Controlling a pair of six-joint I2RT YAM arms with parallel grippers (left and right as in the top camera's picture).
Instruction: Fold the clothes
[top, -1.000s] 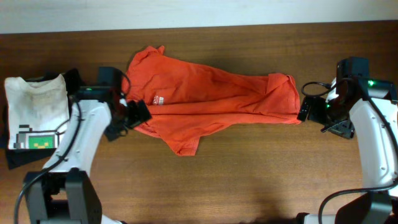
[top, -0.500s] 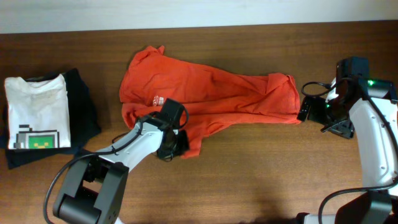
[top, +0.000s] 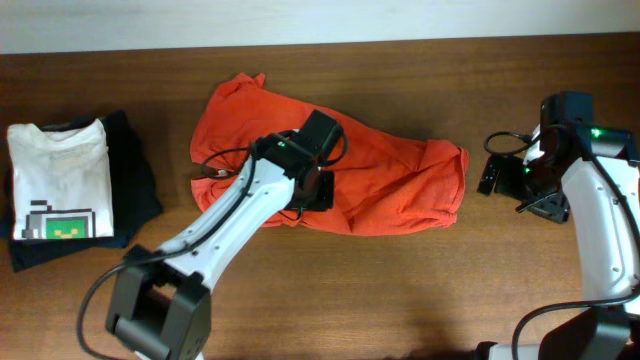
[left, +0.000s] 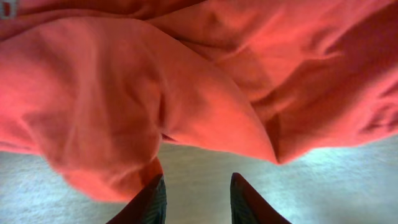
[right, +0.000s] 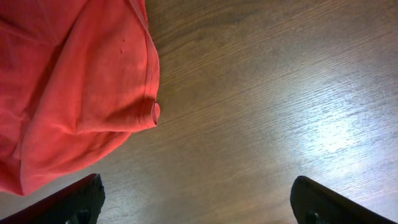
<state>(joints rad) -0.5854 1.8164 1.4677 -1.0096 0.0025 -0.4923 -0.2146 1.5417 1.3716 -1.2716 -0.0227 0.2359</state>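
One sliver of white print is showing on the crumpled red-orange cotton T-shirt (left: 205, 81), at the very top left corner of the left wrist view, too cropped to read. On the overhead view, a blocky green and black pixel graphic is sitting at the lower hem of the folded white T-shirt (top: 58, 175); no words are legible on it.

The red-orange shirt is lying in the middle of the brown wooden table (top: 400, 290), bunched into soft, matte folds with rounded lobes and deep creases. Its right edge is ending in a stitched hem that is curling up a little. The table top is showing fine straight grain with a dull sheen. The white shirt is resting on a folded black garment (top: 140, 185) at the far left, well apart from the orange one.

The left gripper (left: 196, 200) is hanging over the shirt's near edge, its dark jaws parted narrowly with only bare table between them (a lobe of cloth is drooping just beside one finger; contact I cannot tell). The right gripper (right: 198, 194) is hovering near the shirt's right hem, jaws spread wide and gripping nothing.
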